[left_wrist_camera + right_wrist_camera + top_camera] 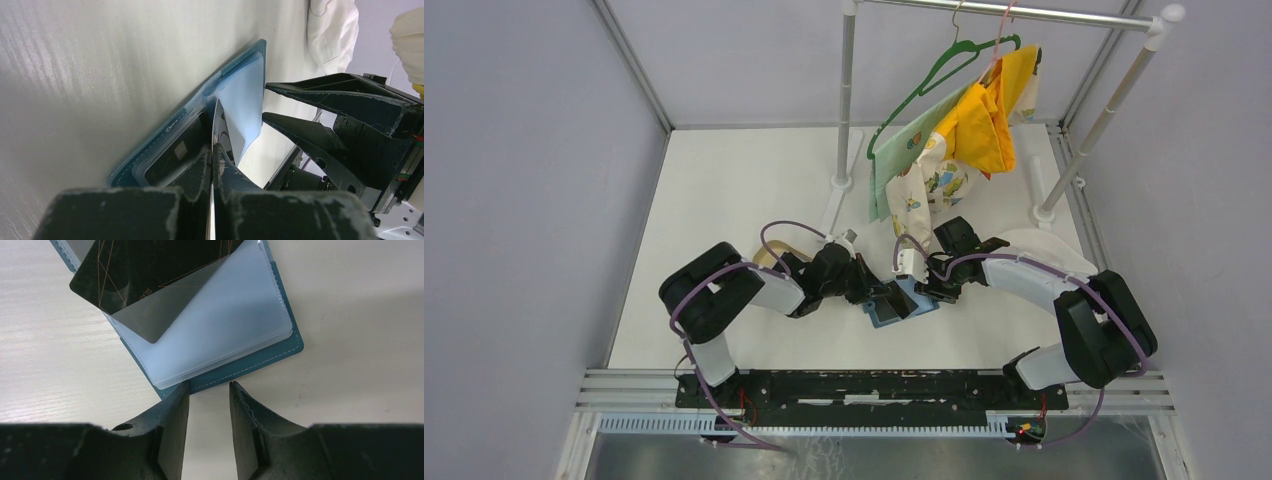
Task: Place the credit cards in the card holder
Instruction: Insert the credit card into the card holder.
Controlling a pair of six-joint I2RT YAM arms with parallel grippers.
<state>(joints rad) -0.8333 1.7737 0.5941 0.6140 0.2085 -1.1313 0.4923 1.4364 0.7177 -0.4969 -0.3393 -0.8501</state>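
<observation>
The teal-blue card holder (250, 365) lies open on the white table, its clear sleeves (225, 325) fanned up. A dark credit card (150, 275) sits slanted, one corner tucked under a sleeve. In the left wrist view my left gripper (214, 147) is shut on a thin card seen edge-on (216, 115), which points into the holder (165, 135). Another dark card with a gold chip (177, 152) sits in the holder's left pocket. My right gripper (209, 387) is open just off the holder's near edge, with bare table between its fingers. From above, both grippers (886, 297) (921, 288) meet over the holder (892, 312).
A tan oval tray (774, 254) shows partly behind the left arm. A white cloth (1044, 245) lies by the right arm. At the back stands a clothes rack (845, 100) with hangers and yellow and printed garments (964, 140). Walls close both sides.
</observation>
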